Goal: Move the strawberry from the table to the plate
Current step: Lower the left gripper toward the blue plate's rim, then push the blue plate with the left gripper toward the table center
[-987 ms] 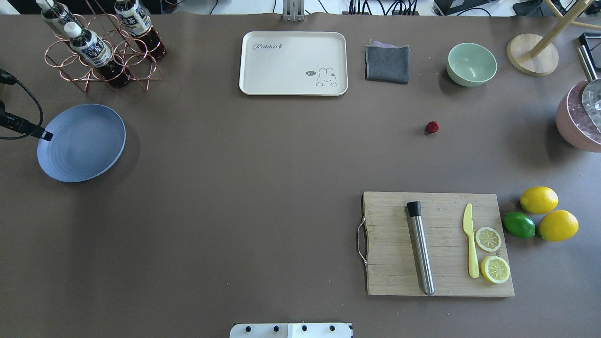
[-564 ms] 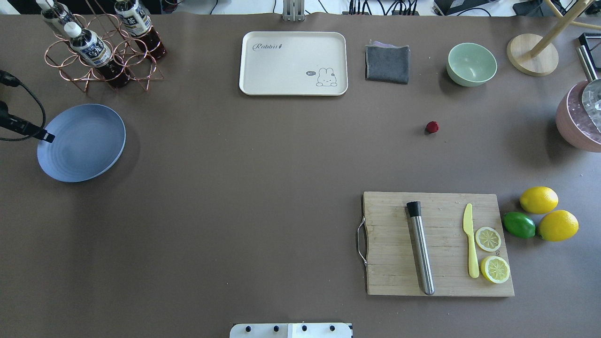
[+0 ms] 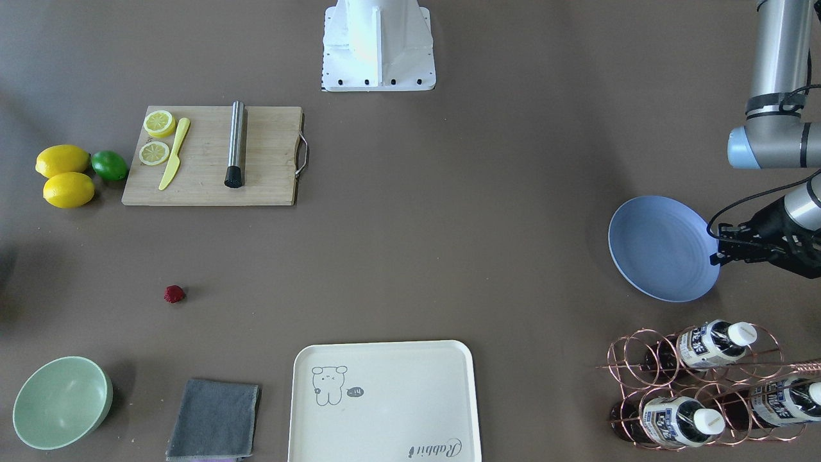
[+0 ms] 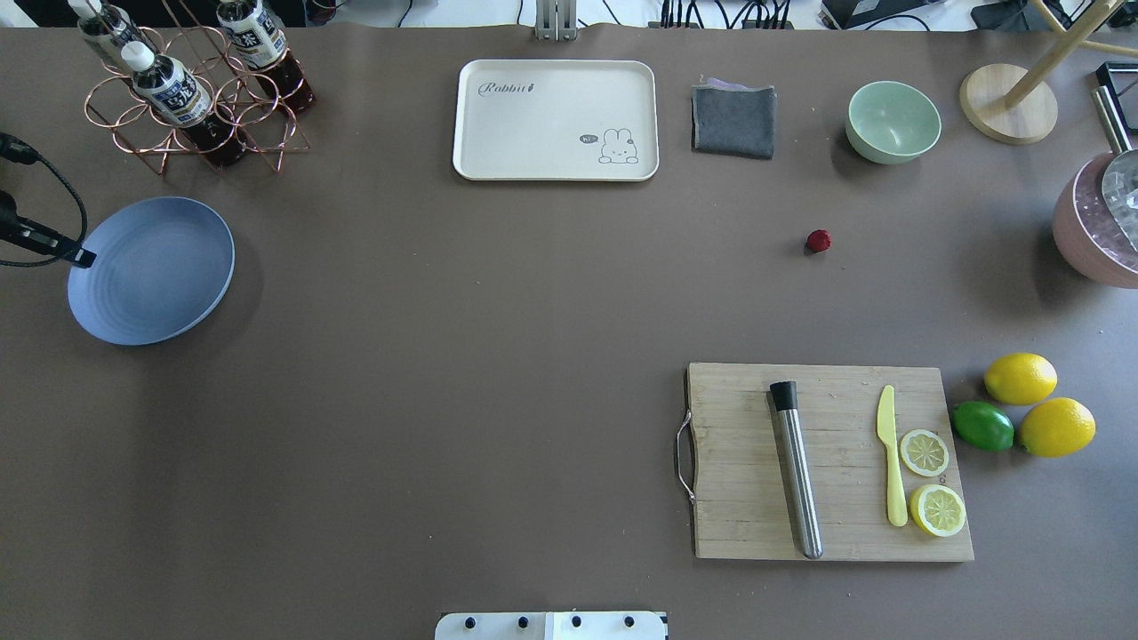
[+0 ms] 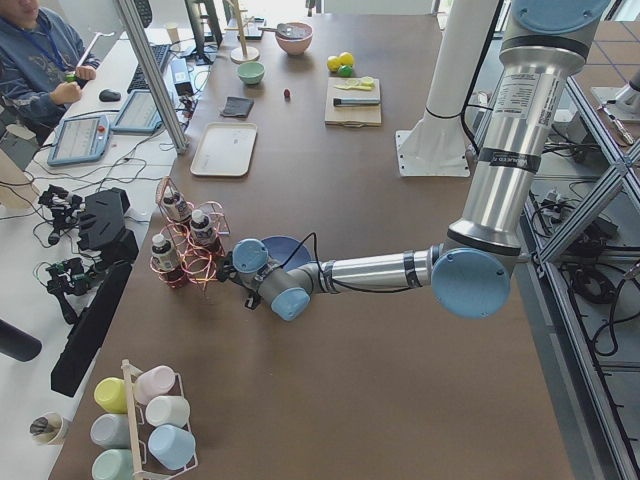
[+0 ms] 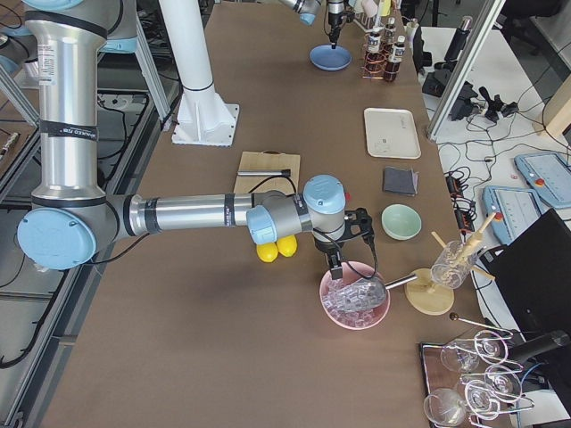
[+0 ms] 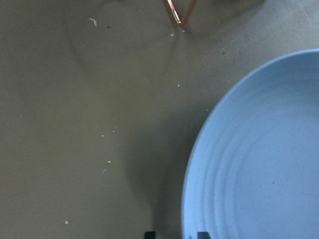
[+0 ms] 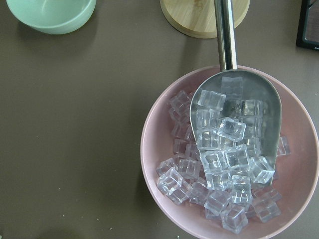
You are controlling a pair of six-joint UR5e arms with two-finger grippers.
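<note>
Left gripper (image 4: 86, 259) points down from a level forearm, its fingertips (image 7: 149, 234) seemingly a little parted astride the rim of the blue plate (image 4: 151, 276). Well away to its right on the table (image 4: 498, 293) lies the strawberry (image 4: 818, 240), 1 small, dark-red, bumpy berry. Right gripper (image 6: 335, 265) hangs over a pink bowl (image 8: 149, 144); its opening cannot be told.

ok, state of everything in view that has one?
strawberry, on the table, ungripped
plate, empty, flat on the table
left gripper, fingers a little apart astride the plate's rim; clamped or not, cannot tell
right gripper, above the pink bowl; open or shut, cannot tell
pink bowl, holds ice cubes and a scoop
green bowl, empty
tray, empty
bottles, capped
</note>
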